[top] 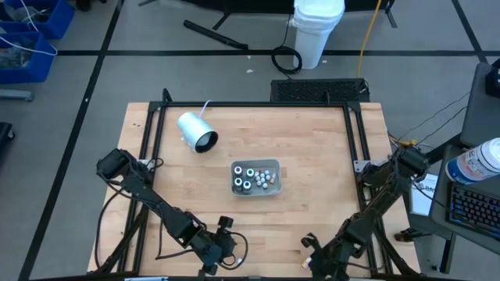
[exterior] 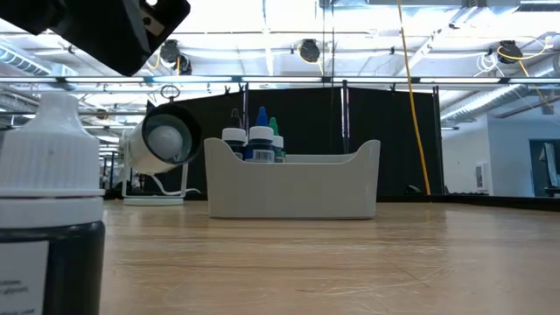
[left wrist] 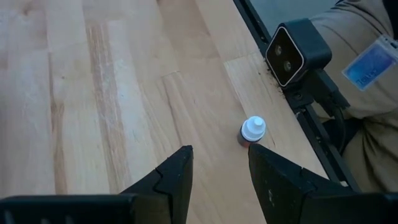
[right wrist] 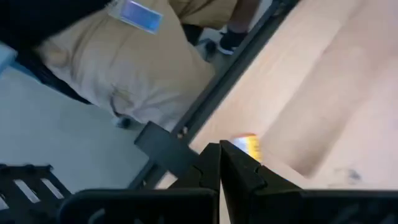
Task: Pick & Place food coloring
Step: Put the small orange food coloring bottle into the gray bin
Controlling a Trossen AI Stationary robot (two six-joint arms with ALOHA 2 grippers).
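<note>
Near counter's front edge: bottle [left wrist: 252, 130] stands upright, white cap up | just ahead of left pincer [left wrist: 219, 167], slightly off its gap | jaws part-open, empty | right pincer [right wrist: 220, 163] shut, empty, farther off | tray [top: 255, 190] mid-counter.

The left tool [left wrist: 219, 174] hangs over the wooden tabletop [left wrist: 93, 93], its two dark fingers [left wrist: 174, 177] parted with nothing between them. Just beyond the fingertips stands one small food coloring bottle [left wrist: 251, 132], dark-bodied with a white cap, apparently upright. A small camera [left wrist: 295, 51] sits at the tabletop's edge, beside a person's tan clothing [left wrist: 367, 74].
</note>
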